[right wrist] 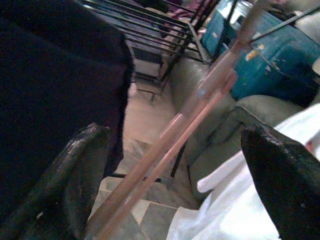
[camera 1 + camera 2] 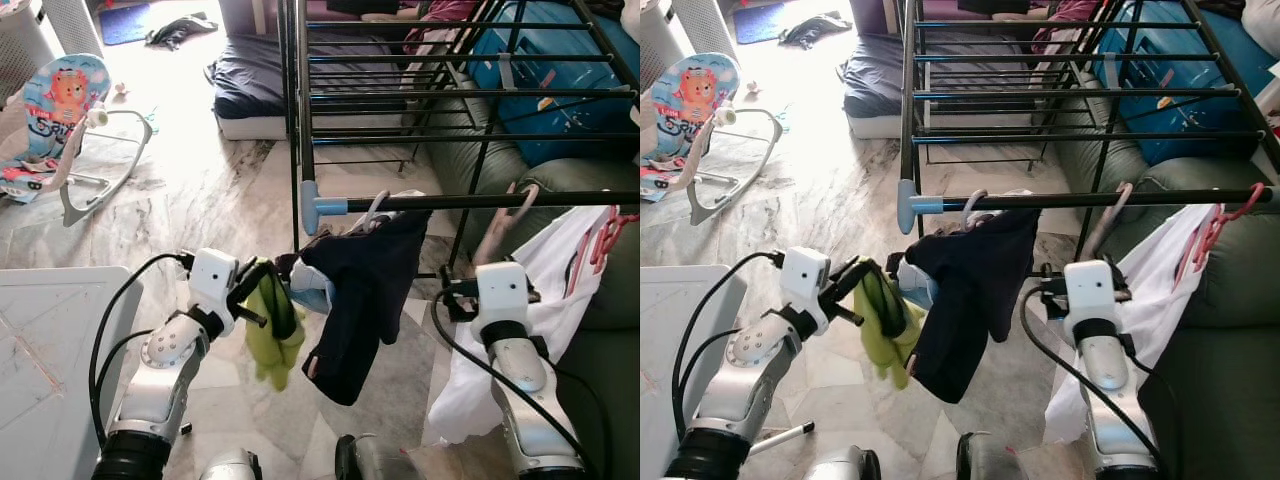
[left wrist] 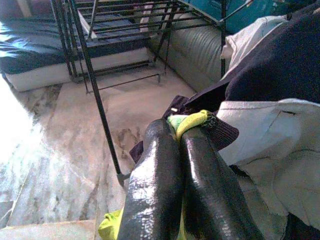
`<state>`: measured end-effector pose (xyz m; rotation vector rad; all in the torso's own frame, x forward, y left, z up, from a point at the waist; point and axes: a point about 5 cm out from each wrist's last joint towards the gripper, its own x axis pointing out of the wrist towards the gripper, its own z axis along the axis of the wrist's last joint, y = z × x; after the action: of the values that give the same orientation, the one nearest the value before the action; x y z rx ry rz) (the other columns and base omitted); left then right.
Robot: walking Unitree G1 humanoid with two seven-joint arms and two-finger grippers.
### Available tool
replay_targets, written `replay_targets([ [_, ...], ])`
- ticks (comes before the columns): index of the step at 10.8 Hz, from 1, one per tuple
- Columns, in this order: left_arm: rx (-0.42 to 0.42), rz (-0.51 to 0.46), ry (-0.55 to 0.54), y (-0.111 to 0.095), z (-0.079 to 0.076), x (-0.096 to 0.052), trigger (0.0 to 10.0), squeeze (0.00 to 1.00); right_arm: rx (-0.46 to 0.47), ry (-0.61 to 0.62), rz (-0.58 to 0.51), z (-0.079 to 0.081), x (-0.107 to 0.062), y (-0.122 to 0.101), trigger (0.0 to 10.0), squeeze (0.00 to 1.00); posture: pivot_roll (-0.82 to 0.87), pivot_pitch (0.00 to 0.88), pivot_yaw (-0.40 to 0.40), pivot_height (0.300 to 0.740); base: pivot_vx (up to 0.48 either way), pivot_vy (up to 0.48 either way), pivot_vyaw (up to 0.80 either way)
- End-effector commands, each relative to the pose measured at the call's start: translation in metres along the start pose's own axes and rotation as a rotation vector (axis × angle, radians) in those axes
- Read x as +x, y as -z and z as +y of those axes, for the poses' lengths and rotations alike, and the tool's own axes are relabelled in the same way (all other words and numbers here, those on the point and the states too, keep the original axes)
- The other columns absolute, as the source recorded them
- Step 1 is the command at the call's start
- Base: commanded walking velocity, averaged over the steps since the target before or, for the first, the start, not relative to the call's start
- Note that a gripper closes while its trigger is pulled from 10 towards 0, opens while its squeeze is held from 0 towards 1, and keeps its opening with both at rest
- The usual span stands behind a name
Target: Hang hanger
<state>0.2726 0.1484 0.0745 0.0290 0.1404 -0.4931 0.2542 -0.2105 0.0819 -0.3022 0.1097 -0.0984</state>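
Left gripper pinches the yellow-green cloth (fingers together); right gripper gapes around the pink hanger.

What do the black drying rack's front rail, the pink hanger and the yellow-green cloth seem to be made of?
The black drying rack's front rail looks like painted metal tubing, thin and straight, with a light blue, probably plastic end cap. The pink hanger seems to be smooth, slightly glossy plastic. The yellow-green cloth is soft fabric: it droops in folds and shows a knitted edge.

dark garment crowding rail, white garment beside
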Motion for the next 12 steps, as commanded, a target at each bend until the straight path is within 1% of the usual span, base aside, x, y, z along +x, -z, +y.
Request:
replay_targets([
  [1,0.009,-0.005,0.013,-0.002,-0.002,0.000,10.0,0.00,-0.005,0.021,0.006,-0.006,-0.001,0.000,10.0,0.00,-0.08,0.098,-0.007,0.740,0.000,0.000,0.00],
  [3,0.011,-0.003,0.025,-0.004,-0.003,0.003,10.0,0.00,-0.005,0.038,0.044,-0.008,-0.005,0.007,10.0,0.00,-0.08,0.098,-0.004,0.740,0.000,0.000,0.00],
  [6,0.014,0.003,0.031,-0.003,-0.003,0.002,10.0,0.00,-0.005,0.066,0.086,-0.012,-0.009,0.014,10.0,0.00,-0.09,0.108,-0.005,0.740,0.000,0.000,0.00],
  [8,0.013,0.011,0.036,-0.001,-0.005,0.001,10.0,0.00,0.045,0.088,0.142,-0.013,-0.009,0.020,10.0,0.00,-0.09,0.116,-0.007,0.740,0.000,0.000,0.00],
  [9,0.015,0.016,0.038,-0.001,-0.005,0.001,10.0,0.00,0.053,0.086,0.154,-0.013,-0.009,0.022,9.7,0.00,-0.08,0.116,-0.005,0.740,0.000,0.000,0.00],
  [10,0.022,0.026,0.040,0.000,-0.004,0.000,10.0,0.00,0.096,0.074,0.188,-0.010,-0.009,0.025,0.0,0.00,-0.08,0.117,-0.004,0.740,0.000,0.000,0.00],
  [11,0.024,0.029,0.040,0.000,-0.003,0.000,10.0,0.00,0.098,0.034,0.199,-0.007,-0.007,0.026,0.0,0.00,-0.08,0.117,-0.003,0.740,0.000,0.000,0.00],
  [12,0.030,0.032,0.041,0.000,-0.003,0.001,10.0,0.00,0.116,0.030,0.212,-0.006,-0.006,0.027,0.0,0.00,-0.08,0.115,-0.001,0.740,0.000,0.000,0.00],
])
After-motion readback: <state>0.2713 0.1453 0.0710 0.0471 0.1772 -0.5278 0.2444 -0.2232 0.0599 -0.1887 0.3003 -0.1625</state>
